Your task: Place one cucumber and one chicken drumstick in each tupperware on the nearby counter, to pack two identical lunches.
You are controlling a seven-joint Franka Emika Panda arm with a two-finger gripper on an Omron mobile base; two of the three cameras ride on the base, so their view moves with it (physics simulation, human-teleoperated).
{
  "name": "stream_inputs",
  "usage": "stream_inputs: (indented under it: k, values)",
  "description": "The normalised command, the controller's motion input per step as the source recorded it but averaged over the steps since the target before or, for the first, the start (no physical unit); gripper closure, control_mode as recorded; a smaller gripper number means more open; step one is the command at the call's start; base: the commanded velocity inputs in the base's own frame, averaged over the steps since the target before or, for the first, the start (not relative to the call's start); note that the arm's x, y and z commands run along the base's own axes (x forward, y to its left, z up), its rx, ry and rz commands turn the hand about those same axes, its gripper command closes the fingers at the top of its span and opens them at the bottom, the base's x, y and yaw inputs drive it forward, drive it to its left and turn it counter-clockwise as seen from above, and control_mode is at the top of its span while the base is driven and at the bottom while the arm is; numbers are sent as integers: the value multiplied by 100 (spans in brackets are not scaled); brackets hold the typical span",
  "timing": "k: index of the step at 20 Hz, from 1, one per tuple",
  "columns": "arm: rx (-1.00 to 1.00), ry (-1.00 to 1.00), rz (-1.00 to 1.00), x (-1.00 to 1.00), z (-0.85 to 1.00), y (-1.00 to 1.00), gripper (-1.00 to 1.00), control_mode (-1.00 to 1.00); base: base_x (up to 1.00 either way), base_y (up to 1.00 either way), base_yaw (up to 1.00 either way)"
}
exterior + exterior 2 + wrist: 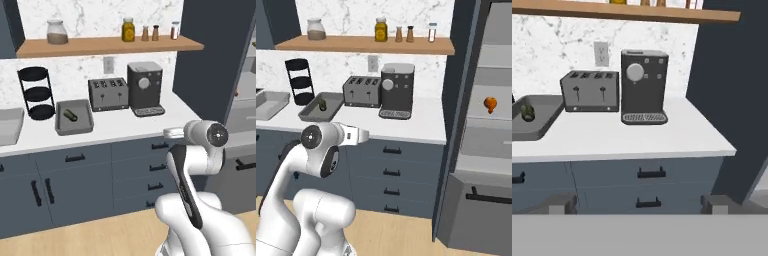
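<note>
- While one cucumber [70, 115] is lying inside it, a shallow grey tupperware [88, 124] with rounded corners and a raised rim is sitting on the white table [125, 131], just right of a black three-tier rack [37, 93].
- Looking smooth and dark green, the cucumber is resting at a slant on the tray's floor, near its back left part in the left base view.
- Showing at the far left of the table, a second grey tupperware [11, 126] is sitting with only its right part in frame; what is inside it I cannot tell.
- Standing behind the first tray's right side, a boxy grey four-slot toaster [108, 93] is sitting beside a dark coffee machine [145, 88] with a round dial and a grilled drip tray.
- Running above, a wooden shelf [110, 46] is carrying jars and shakers against a marbled white wall.
- Sitting on a ledge in the grey unit right of the dark panel, an orange-brown chicken drumstick [489, 104] is showing in the right base view.
- Hanging in front of the blue-grey drawer fronts, well apart from the trays, the pincer [639, 204] is standing wide and holding nothing.
</note>
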Motion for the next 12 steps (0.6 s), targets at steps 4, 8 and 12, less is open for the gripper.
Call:
stream_inputs:
  k: [4,8,12]
  values:
    - [0,0,0,0,0,0,-100,100,0,-100,0]
    - [0,0,0,0,0,0,-100,100,0,-100,0]
    - [0,0,0,0,0,0,-100,100,0,-100,0]
